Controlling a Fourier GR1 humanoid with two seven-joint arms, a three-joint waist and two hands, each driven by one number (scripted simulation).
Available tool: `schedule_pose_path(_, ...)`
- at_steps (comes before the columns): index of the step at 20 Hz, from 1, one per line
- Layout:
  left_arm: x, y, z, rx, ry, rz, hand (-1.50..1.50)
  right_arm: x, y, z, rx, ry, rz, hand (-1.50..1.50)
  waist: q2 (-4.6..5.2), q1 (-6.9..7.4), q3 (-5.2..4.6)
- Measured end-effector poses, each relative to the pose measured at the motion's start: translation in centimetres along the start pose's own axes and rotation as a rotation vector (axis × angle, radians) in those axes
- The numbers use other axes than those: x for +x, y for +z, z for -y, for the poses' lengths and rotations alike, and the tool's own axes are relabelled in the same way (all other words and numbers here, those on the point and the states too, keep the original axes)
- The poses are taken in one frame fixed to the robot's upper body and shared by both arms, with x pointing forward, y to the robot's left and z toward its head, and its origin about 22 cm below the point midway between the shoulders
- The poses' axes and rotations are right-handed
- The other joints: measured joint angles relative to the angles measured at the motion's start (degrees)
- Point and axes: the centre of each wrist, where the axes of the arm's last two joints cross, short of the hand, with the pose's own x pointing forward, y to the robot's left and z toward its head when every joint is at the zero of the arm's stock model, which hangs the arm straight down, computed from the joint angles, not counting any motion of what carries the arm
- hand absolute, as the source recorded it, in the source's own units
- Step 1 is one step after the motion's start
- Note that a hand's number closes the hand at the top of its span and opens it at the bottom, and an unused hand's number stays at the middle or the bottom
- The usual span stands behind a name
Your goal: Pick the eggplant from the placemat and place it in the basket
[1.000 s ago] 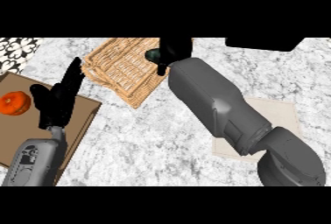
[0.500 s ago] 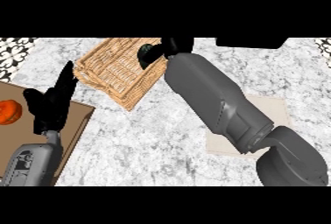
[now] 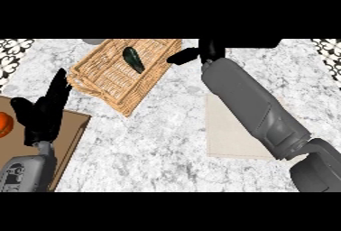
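Resting in the basket (image 3: pixel 113 79) now: the eggplant (image 3: pixel 133 60) lies on the weave near its far end, nothing touching it. Basket sits at the counter's (image 3: pixel 166 131) far-left area. Placemat (image 3: pixel 230 135) toward the near-right edge is bare, partly under the right forearm.

Right hand (image 3: pixel 200 52) is just beside the basket's far-right corner, holding nothing. Thumb sticks out toward the rim; the rest runs off the far edge, so I can't tell how wide the fingers are.

Left hand (image 3: pixel 43 110) is at the near-left, open, fingers straight up, idle over the board (image 3: pixel 70 131), with an orange fruit (image 3: pixel 4 124) at the left edge.

Placement looks done. Risk from here: thumb is close to the rim, so a sideways or low retract could snag the weave and drag or tip the basket. Lift clear first, then pull back.
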Motion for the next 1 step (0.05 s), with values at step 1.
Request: schedule_pose_path(1, -0.42, 0.14, -0.34, -0.002, -0.002, 0.001, 0.0, -0.15, -0.24, 0.48, 0.002, -0.015, 0.004, -1.5, 0.04, 0.03, 0.0)
